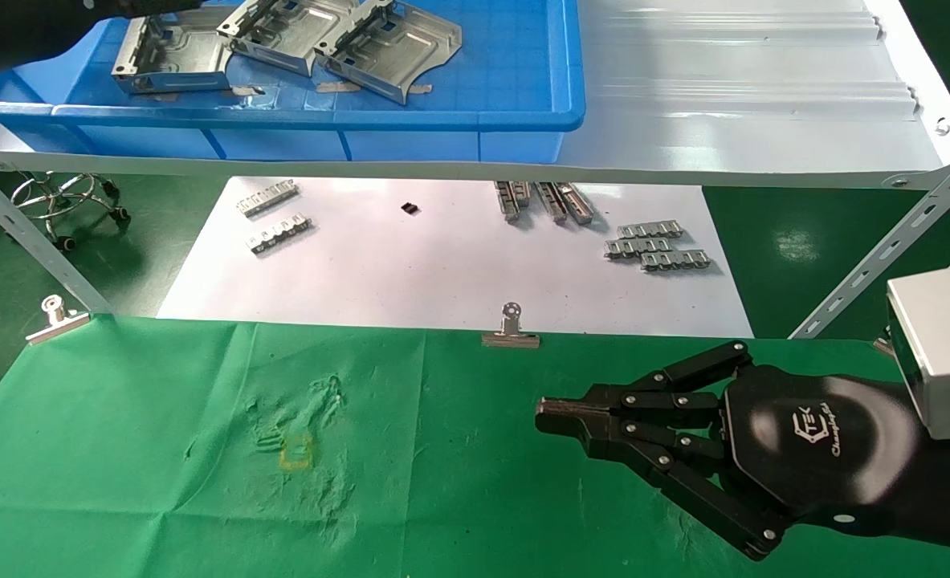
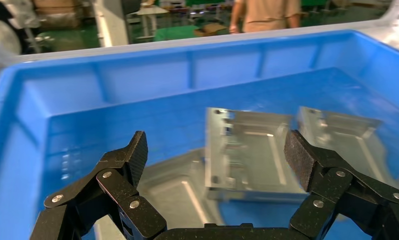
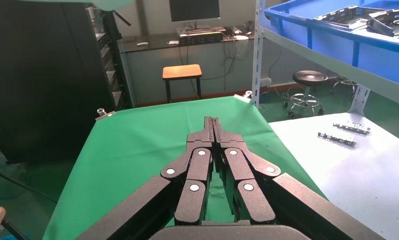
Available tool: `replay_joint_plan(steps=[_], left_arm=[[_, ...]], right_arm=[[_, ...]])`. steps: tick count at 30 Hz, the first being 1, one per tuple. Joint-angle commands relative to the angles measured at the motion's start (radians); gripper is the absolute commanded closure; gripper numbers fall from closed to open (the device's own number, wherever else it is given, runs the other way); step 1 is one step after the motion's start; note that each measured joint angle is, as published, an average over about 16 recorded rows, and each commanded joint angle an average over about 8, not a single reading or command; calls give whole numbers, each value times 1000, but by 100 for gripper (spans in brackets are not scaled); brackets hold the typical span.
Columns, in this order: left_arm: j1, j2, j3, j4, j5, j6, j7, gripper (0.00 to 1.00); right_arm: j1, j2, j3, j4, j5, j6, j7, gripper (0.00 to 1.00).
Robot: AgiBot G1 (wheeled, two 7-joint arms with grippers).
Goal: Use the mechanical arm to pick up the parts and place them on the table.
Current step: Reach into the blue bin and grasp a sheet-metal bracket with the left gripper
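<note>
Right gripper (image 1: 551, 417): glossy black palm, thin jointed fingers pressed together, holding nothing; hovers well above the near right of the table.
Table (image 1: 145, 449): wrinkled green cloth, bare across its near and left area.
Left gripper (image 2: 217, 155): ribbed black pads spread wide, holding nothing; poised above the parts in the far bin.
Parts (image 1: 282, 40): three silver stamped brackets, upturned edges, overlapping.
Bin (image 1: 523, 88): blue plastic, raised rim, right end bare.

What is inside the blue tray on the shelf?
Three silver parts lie overlapping in the blue tray, with the open left gripper above them. The tray floor beneath them is hidden.
</note>
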Motion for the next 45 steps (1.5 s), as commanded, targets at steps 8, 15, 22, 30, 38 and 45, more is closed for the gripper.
replay_joint_plan(steps=[8,15,22,30,38,45], left_arm=[[-99,57,32,177,61,-45,20,0],[-145,77,47,280,85,-51,35,0],[-160,84,52,338,93,-56,56,61],[-166,82,57,361,101,-51,79,100],[-176,80,74,373,125,-34,88,100],[-181,80,84,380,140,-37,90,100]], right_arm=[[0,0,0,0,0,0,0,100],[0,0,0,0,0,0,0,100],[0,0,0,0,0,0,0,100],[0,0,0,0,0,0,0,100],[0,0,0,0,0,0,0,100],[0,0,0,0,0,0,0,100]])
